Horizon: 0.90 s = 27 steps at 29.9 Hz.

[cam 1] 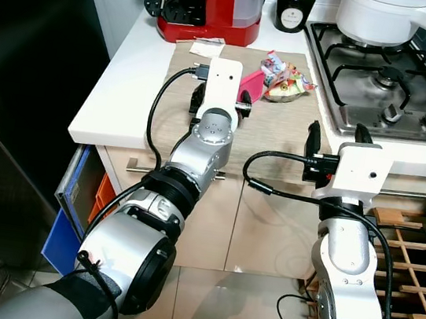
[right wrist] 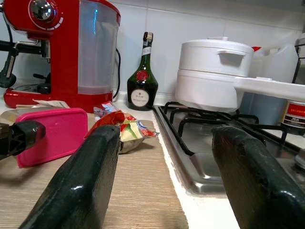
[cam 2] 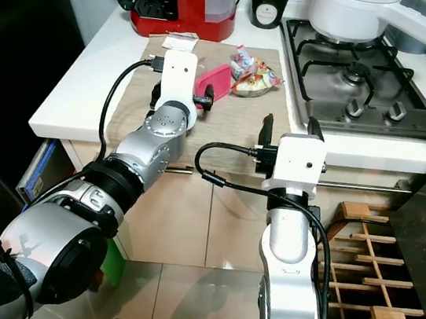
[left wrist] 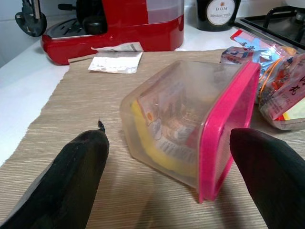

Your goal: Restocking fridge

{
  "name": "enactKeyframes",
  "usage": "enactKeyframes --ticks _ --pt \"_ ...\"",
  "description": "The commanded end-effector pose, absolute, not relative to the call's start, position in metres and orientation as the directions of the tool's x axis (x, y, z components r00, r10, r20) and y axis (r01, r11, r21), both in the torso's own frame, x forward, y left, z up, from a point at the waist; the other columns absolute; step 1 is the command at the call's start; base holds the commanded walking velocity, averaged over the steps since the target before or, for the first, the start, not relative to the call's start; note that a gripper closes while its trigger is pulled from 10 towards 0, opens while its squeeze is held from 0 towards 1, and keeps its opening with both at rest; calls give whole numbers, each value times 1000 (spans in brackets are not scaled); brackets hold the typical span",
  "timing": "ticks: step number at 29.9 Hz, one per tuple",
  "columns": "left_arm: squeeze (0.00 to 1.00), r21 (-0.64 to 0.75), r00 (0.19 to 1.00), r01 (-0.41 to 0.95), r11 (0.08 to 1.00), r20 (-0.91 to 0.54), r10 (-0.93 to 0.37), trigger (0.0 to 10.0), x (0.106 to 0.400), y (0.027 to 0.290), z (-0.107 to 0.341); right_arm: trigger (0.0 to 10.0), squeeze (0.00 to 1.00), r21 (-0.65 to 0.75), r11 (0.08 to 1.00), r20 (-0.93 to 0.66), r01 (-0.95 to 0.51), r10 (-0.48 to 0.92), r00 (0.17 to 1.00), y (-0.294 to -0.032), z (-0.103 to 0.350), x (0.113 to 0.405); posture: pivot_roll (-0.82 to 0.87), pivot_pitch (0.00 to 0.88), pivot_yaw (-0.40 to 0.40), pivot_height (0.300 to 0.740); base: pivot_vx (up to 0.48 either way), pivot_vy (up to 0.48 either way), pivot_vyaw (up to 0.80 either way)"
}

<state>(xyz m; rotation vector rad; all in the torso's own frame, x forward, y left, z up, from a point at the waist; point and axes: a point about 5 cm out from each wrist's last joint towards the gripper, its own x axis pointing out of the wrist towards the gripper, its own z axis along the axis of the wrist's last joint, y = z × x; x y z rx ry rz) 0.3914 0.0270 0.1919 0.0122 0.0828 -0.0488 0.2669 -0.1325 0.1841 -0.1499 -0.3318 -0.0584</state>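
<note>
A clear plastic container with a pink lid lies on its side on a beige placemat on the counter. It holds packaged food. My left gripper is open just in front of it. One finger stands to each side, and neither touches the container. Colourful snack packets lie to the right of the container. My right gripper is open over the counter's front edge beside the hob, with nothing between its fingers.
At the back of the counter are a red coffee machine, a paper slip and a dark bottle. A white pot sits on the gas hob. A black fridge stands on the left. A wooden rack is low on the right.
</note>
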Motion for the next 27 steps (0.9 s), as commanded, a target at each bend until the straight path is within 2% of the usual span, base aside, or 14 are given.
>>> enactKeyframes --ticks 1,25,26,27 --pt "0 -4 991 110 994 -76 -110 10000 386 6 196 10000 0 -145 986 336 78 -25 942 -130 185 266 -106 17 105 740 0 0 0" --pt "0 -4 991 110 994 -76 -110 10000 386 6 196 10000 0 -145 986 336 78 -25 942 -130 185 266 -106 17 105 740 0 0 0" --pt "0 -100 982 188 977 34 -186 10000 394 43 219 10000 0 -136 986 343 96 -44 938 -133 185 270 -80 0 123 740 0 0 0" --pt "0 -100 982 188 977 34 -186 10000 394 43 219 10000 0 -136 986 343 96 -44 938 -133 185 270 -80 0 123 740 0 0 0"
